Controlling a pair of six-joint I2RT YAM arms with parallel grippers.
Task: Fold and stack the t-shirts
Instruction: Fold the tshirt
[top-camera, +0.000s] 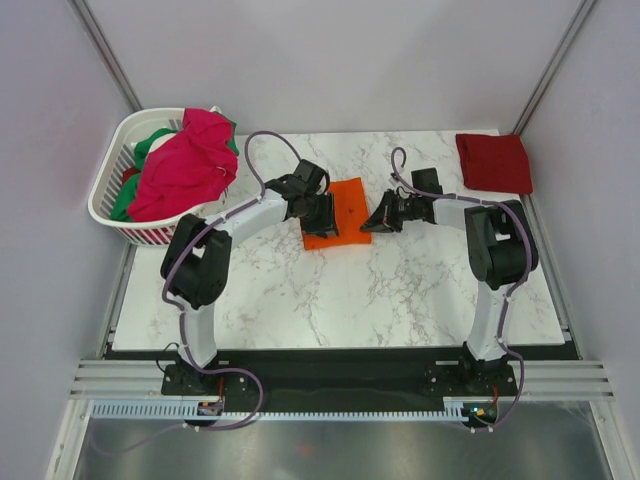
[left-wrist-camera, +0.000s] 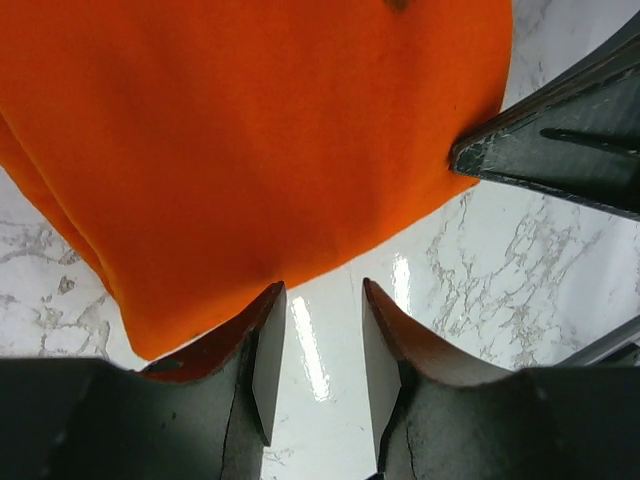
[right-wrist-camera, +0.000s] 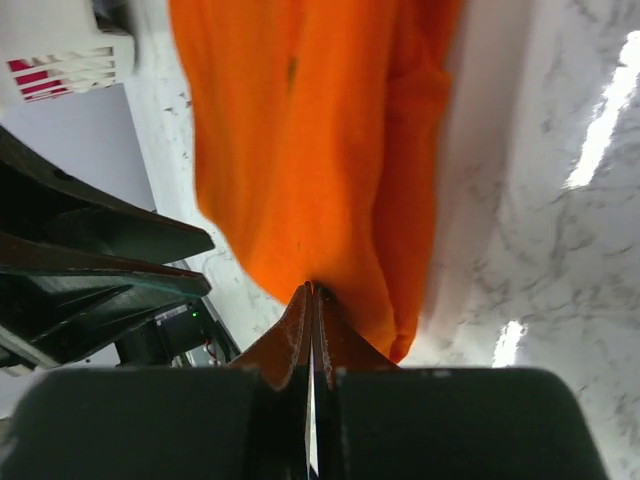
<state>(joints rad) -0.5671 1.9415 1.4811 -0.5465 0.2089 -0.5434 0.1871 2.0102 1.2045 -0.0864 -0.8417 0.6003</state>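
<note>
A folded bright orange t-shirt (top-camera: 345, 205) lies mid-table. My left gripper (top-camera: 325, 218) sits on its left side, open; in the left wrist view the orange t-shirt (left-wrist-camera: 250, 130) ends just past the gripper (left-wrist-camera: 322, 290), with bare marble between the jaws. My right gripper (top-camera: 368, 224) is at the shirt's right edge. In the right wrist view that gripper (right-wrist-camera: 313, 290) is shut, pinching the edge of the orange cloth (right-wrist-camera: 300, 140). A folded dark red t-shirt (top-camera: 494, 162) lies at the back right. Magenta-pink (top-camera: 185, 165) and green (top-camera: 150, 142) t-shirts fill the basket.
The white slatted basket (top-camera: 112, 165) stands at the table's back left corner and shows in the right wrist view as the basket (right-wrist-camera: 80, 50). Grey walls close in the marble table (top-camera: 330, 300) on three sides. The two grippers stand close, facing each other across the orange shirt.
</note>
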